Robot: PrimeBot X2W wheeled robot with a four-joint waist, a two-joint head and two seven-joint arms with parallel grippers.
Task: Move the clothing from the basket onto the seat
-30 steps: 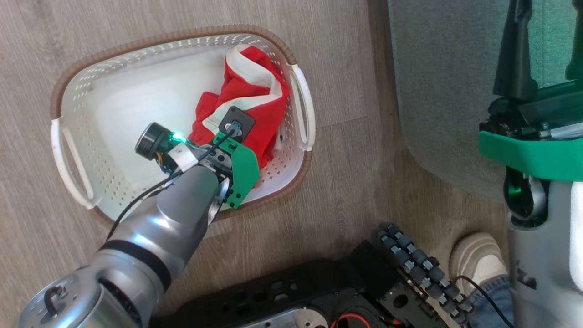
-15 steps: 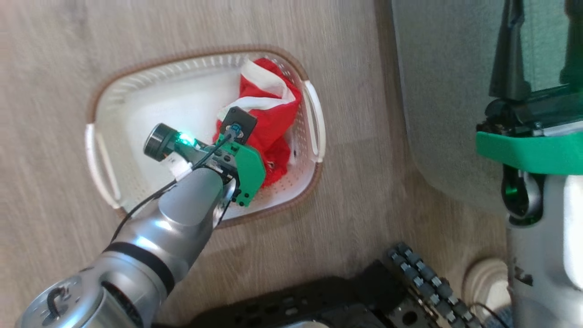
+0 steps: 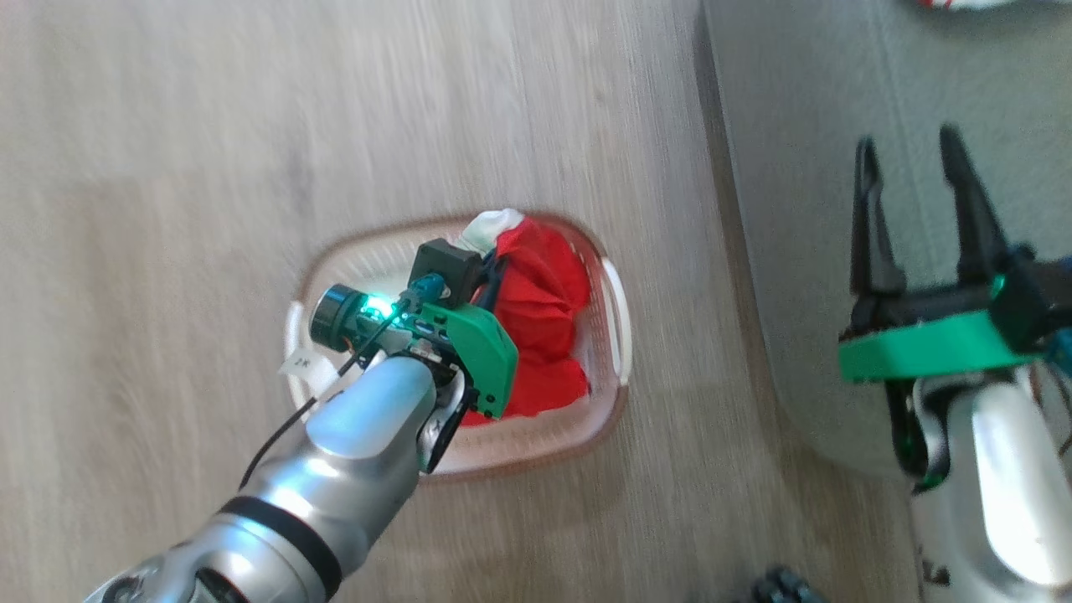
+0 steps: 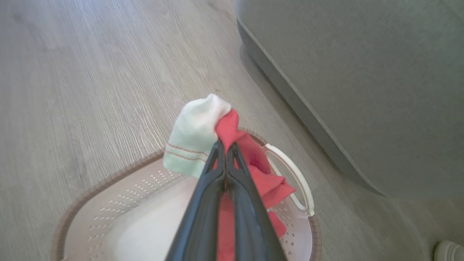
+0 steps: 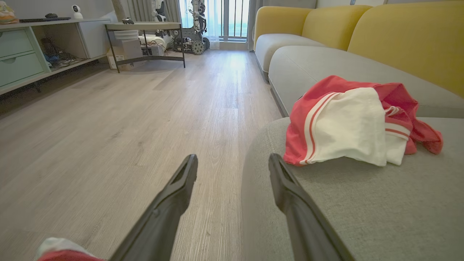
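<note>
now the left claw [image 4: 225, 148] has pulled the red cloth [image 4: 253, 152] up from the basket [image 4: 127, 206] and is clamped on it. the right claw [image 5: 232, 159] is wide apart, with nothing in it, by the grey seat [image 5: 362, 214], where another red cloth [image 5: 344, 123] lies.

Basket [image 4: 119, 210]: cream-white, perforated in dot rows, brown woven-look rim. Basket garment [image 4: 268, 185]: bright red, with a white panel carrying two thin red stripes. Seat [image 5: 362, 217]: plain grey. Seat garment [image 5: 344, 123]: red, with a white panel and paired white stripes. Floor [image 4: 90, 72]: pale grey-brown wood grain. Left tool [image 4: 225, 145] and right tool [image 5: 232, 161]: black, on green mounts [image 3: 921, 356].
</note>
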